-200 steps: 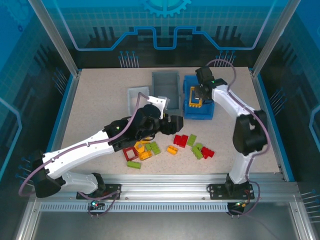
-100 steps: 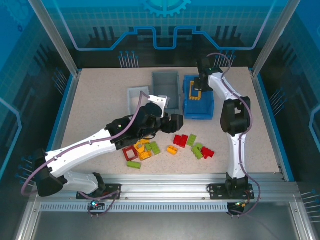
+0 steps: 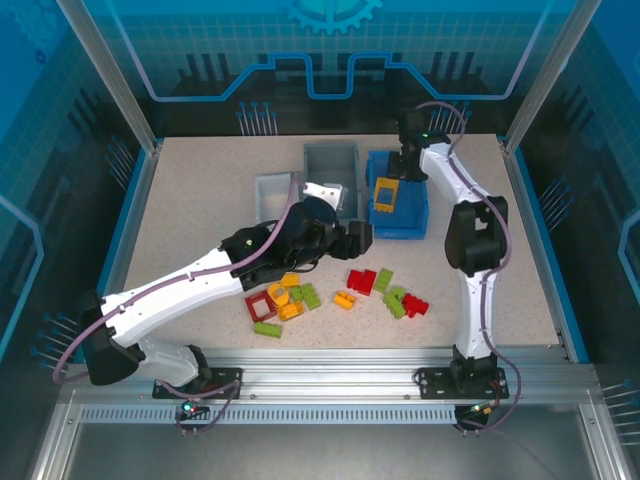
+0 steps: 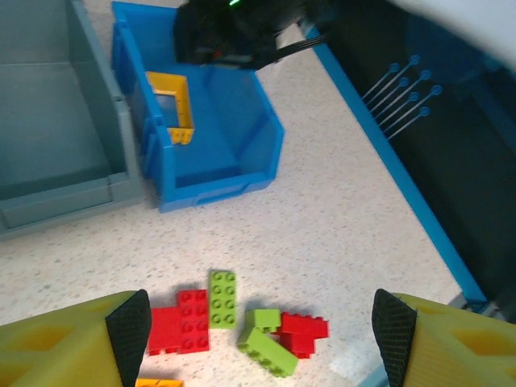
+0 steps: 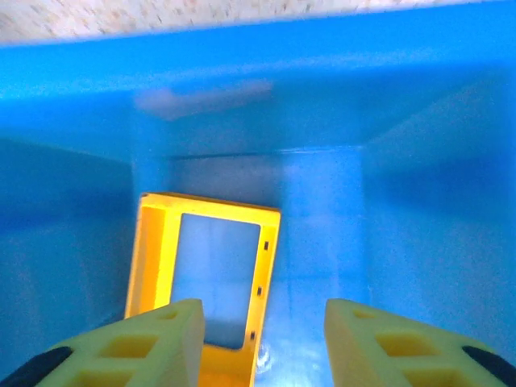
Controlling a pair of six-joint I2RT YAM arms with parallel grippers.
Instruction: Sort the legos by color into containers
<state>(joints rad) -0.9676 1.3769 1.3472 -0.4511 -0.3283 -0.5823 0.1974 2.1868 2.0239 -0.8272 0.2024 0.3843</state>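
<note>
The blue bin [image 3: 398, 212] holds a yellow frame lego [image 3: 385, 192], which lies loose on the bin floor [image 5: 419, 242]. My right gripper [image 3: 403, 167] hovers open over the bin's far end, and in the right wrist view the yellow frame [image 5: 274, 250] sits below my right gripper [image 5: 262, 347], untouched. My left gripper [image 3: 352, 240] is open and empty above the table. Below my left gripper [image 4: 262, 334] lie a red brick [image 4: 181, 322], green bricks [image 4: 222, 298] and a red-green cluster [image 4: 302, 332]. More legos [image 3: 285, 298] lie scattered in the near middle.
The grey bin [image 3: 332, 172] stands left of the blue one, and the white bin [image 3: 268, 190] is partly covered by my left arm. A red frame [image 3: 262, 305] and a green brick [image 3: 267, 328] lie near the front. Blue rails edge the table.
My right gripper moved to the blue bin's far end and opened, and the yellow frame dropped into the bin. My left arm shifted slightly.
</note>
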